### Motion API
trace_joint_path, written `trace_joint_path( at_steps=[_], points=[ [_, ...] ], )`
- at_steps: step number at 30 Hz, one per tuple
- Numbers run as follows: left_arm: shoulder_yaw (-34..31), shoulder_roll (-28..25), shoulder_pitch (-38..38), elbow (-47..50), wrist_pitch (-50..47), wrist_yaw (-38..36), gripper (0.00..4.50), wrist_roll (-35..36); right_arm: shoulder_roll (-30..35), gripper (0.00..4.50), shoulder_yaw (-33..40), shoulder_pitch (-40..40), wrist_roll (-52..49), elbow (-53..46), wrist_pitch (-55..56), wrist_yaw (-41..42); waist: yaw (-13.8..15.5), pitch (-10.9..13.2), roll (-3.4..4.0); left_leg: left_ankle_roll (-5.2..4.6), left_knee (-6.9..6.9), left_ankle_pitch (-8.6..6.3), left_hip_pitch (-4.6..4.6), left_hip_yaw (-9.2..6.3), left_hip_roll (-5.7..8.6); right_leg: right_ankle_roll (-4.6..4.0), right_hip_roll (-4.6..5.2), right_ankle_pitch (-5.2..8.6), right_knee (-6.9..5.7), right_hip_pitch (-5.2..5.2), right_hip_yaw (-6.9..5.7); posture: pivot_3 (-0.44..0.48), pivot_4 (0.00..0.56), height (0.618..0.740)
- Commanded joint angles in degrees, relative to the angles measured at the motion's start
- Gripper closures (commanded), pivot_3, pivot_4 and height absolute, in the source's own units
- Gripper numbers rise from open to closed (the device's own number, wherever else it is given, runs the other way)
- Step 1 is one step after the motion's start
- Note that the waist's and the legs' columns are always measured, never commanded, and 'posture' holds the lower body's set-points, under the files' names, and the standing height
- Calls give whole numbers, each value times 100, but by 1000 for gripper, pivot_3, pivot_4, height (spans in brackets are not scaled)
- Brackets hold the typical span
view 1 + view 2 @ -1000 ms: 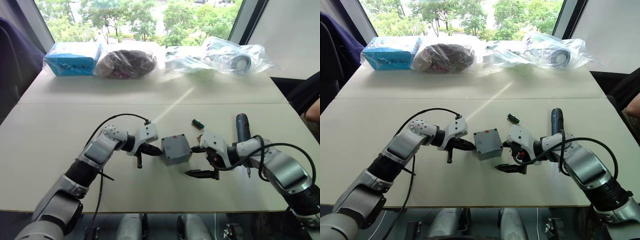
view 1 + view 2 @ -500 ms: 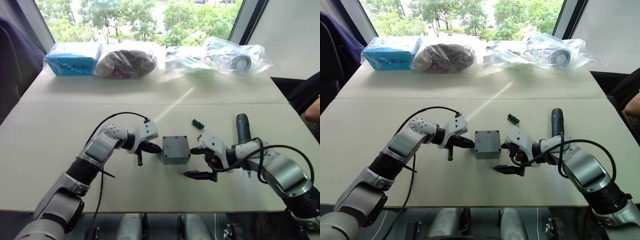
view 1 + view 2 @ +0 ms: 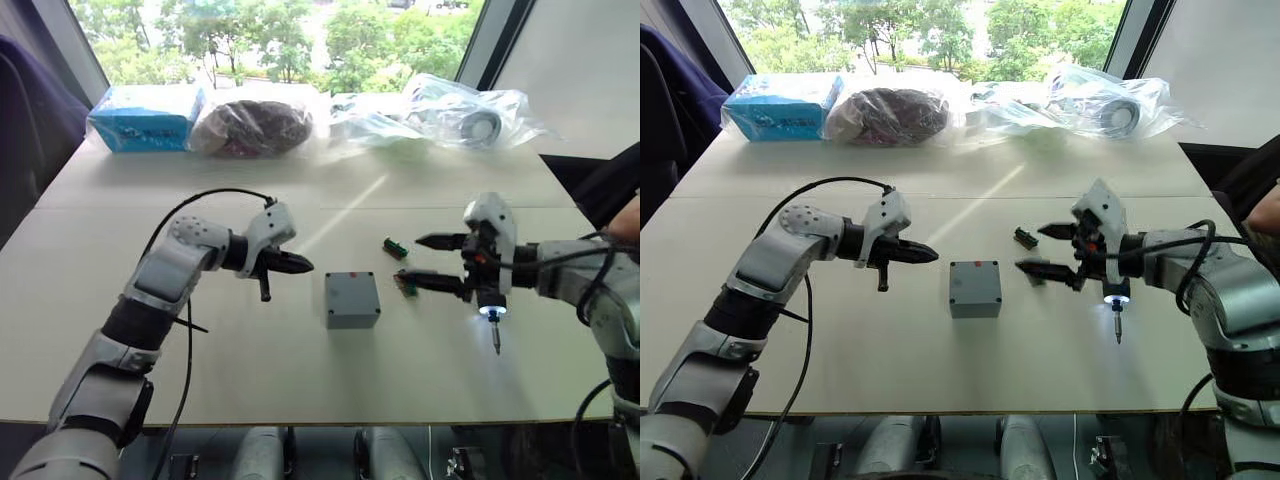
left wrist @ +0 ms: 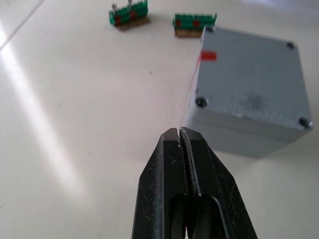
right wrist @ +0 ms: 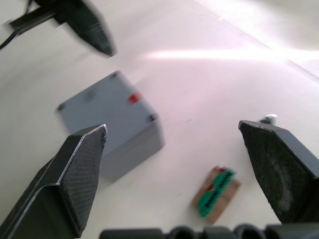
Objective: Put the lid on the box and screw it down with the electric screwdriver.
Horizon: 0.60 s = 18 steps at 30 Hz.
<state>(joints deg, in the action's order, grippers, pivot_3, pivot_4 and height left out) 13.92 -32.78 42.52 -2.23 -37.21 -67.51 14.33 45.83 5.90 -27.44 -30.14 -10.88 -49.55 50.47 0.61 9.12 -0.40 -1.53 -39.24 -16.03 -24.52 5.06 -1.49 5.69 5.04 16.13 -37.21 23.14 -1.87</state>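
At the far side of the table (image 3: 120, 350), a blue carton (image 3: 143, 117) and clear bags (image 3: 255, 127) of dark and metallic items are lined up along the window edge. The left gripper (image 3: 290, 264) is held above the table with jaws closed and empty. The box (image 3: 352, 299) is positioned at centre, with the lid (image 4: 251, 82) seated on it. Two green parts (image 3: 396, 247) lie just right of it. The right gripper (image 3: 430, 262) is held with jaws spread wide. The electric screwdriver (image 3: 489, 285) is located beside it, with its tip lit.
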Motion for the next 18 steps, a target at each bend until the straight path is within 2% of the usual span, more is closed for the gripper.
trace_joint_path(
  at_steps=[1, 4, 8, 18],
  points=[
    [-207, 46, 240, 168, -86, -69, 4500, 295, -386, 16, -322, -294, 741, 1191, 1075, -336, 7, 0, 1, 1, 3, 1, 0, 1, 1, 0, 0, 0, 0, 1, 1, 0, 150, 740],
    [-104, 71, 280, 295, -61, -73, 4500, 282, -767, 787, -620, -594, 1182, 2248, 1851, -343, -12, 0, 1, 28, 6, 17, -1, 7, 2, 1, -3, 1, 4, 5, 5, 0, 150, 740],
    [-125, 89, 247, 509, -206, -5, 4500, 344, -934, 2329, -756, -863, 1465, 3042, 2378, -225, -2, 1, 2, 40, 7, 24, -2, 10, 1, 1, -2, 0, 1, 8, 7, 0, 150, 740],
    [-131, 43, -11, 767, -335, 180, 4500, 405, -1150, 2329, -761, -1014, 1612, 3466, 2703, -101, -18, 1, 2, 42, 7, 24, -1, 10, -2, 1, -2, 0, 1, 7, 8, 0, 150, 740]
  ],
)
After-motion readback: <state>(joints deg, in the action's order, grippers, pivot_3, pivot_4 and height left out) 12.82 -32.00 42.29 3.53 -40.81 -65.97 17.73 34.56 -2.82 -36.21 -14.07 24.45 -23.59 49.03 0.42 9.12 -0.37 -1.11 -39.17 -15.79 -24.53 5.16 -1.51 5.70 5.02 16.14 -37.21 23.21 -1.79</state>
